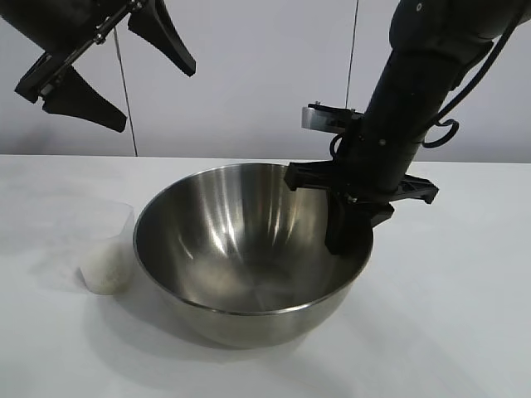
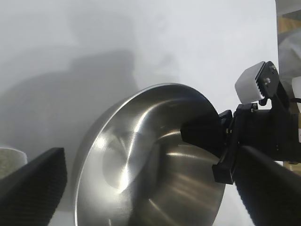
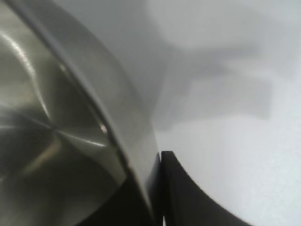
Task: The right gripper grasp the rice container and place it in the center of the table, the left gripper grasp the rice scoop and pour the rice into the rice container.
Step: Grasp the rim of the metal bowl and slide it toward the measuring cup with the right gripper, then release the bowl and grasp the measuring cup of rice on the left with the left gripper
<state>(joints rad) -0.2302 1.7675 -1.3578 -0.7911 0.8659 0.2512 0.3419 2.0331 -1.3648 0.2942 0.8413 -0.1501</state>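
the bowl, a big shiny steel one, sits on the white table near the middle of the exterior view, empty inside, its deep curved walls throwing back streaks of light. the right gripper comes down steeply from the upper right and has its fingers pinched shut on the bowl's rim at the side nearest that arm, one finger inside the wall and one outside; the right wrist view shows the thin steel edge running straight into the closed dark fingers, so the rim is clamped, a sensible hold for dragging something this wide that no jaw could span. the bowl's base seems to rest on the table, though i cannot tell whether it is slightly lifted. the left gripper hangs high at the upper left, jaws spread wide and holding nothing, tilted down toward the bowl, likely waiting its turn. just beside the bowl on its left stands the small clear cup, upright, close to the steel wall, whether touching i cannot tell. in its bottom lies a pale heap of rice, not yet poured.
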